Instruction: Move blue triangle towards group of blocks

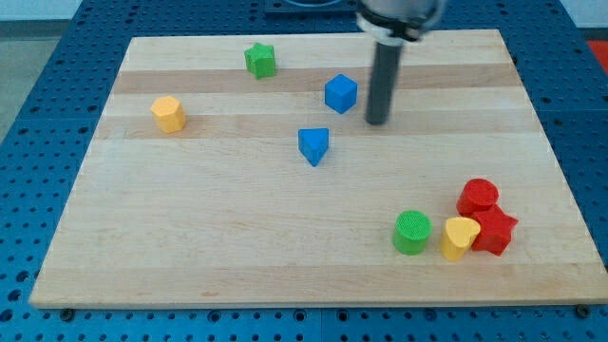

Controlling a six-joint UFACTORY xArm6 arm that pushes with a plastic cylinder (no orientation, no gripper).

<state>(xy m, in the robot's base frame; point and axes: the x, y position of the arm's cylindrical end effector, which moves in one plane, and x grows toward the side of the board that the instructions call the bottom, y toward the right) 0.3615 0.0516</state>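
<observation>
The blue triangle lies near the middle of the wooden board. My tip is above and to the right of it, apart from it, and just right of a blue cube. The group of blocks sits at the view's lower right: a green cylinder, a yellow heart-shaped block, a red cylinder and a red star-shaped block, close together.
A green star-shaped block sits near the board's top edge. A yellow hexagonal block sits at the view's left. A blue perforated table surrounds the board.
</observation>
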